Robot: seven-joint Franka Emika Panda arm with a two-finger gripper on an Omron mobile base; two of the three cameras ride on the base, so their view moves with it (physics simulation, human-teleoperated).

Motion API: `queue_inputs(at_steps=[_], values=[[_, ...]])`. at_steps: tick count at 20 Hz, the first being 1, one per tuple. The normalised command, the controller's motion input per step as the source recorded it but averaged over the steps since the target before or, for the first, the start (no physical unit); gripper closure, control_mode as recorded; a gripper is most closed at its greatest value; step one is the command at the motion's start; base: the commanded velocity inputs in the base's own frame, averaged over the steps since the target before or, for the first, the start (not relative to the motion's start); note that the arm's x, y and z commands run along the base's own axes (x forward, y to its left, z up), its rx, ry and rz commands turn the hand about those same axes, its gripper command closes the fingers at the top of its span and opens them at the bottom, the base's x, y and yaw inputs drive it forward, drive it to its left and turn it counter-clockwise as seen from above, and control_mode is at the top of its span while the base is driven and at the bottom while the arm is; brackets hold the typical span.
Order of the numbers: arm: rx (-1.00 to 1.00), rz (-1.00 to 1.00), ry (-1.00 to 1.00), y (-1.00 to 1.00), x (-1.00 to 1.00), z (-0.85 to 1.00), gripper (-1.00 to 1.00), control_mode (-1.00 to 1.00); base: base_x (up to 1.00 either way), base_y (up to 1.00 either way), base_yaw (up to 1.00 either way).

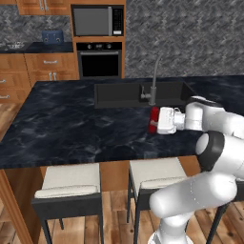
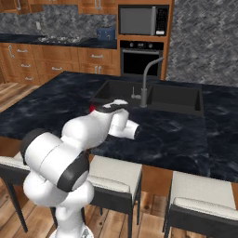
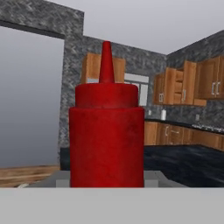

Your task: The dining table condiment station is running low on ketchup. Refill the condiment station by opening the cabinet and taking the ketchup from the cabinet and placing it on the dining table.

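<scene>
- Left base view is showing the arm reaching in from the lower right, its white hand lying level over the dining table [image 1: 71, 124]; the gripper [image 1: 156, 120] is pointing toward the left of this view and sitting against the ketchup [image 1: 153, 119]
- the ketchup is held upright in the gripper above the black marble top, just in front of the inset sink [image 1: 119, 94] and a little to the near side of the slim faucet [image 1: 154, 81]; only a narrow red strip of the bottle is showing past the hand
- the fingers are holding the bottle; the finger tips are hiding behind the hand and the bottle
- right base view is showing the same table [image 2: 186, 135] from the other side; the arm is bending over its near edge and covering most of the ketchup [image 2: 92, 108], which is peeking out as a small red spot by the forearm
- hand view is looking straight at the ketchup [image 3: 107, 140] from very close; its red body and pointed nozzle are standing upright and centred
- two pale-seated stools [image 1: 70, 183] are tucking under the near edge of the table; a built-in oven [image 1: 99, 59] and a microwave [image 1: 97, 20] are sitting in the wall beyond it
- a wooden wall cabinet [image 3: 214, 85] is showing at the far right of the hand view
</scene>
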Motion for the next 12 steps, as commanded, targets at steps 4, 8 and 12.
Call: queue_inputs(at_steps=[4, 8, 12], values=[[0.00, 0.00, 0.00, -0.02, 0.26, -0.38, 1.00, -1.00, 0.00, 0.00, 0.00], [0.00, 0.00, 0.00, 0.00, 0.30, -0.29, 1.00, -1.00, 0.00, 0.00, 0.00], [0.00, 0.00, 0.00, 0.00, 0.26, -0.36, 1.00, -1.00, 0.00, 0.00, 0.00]])
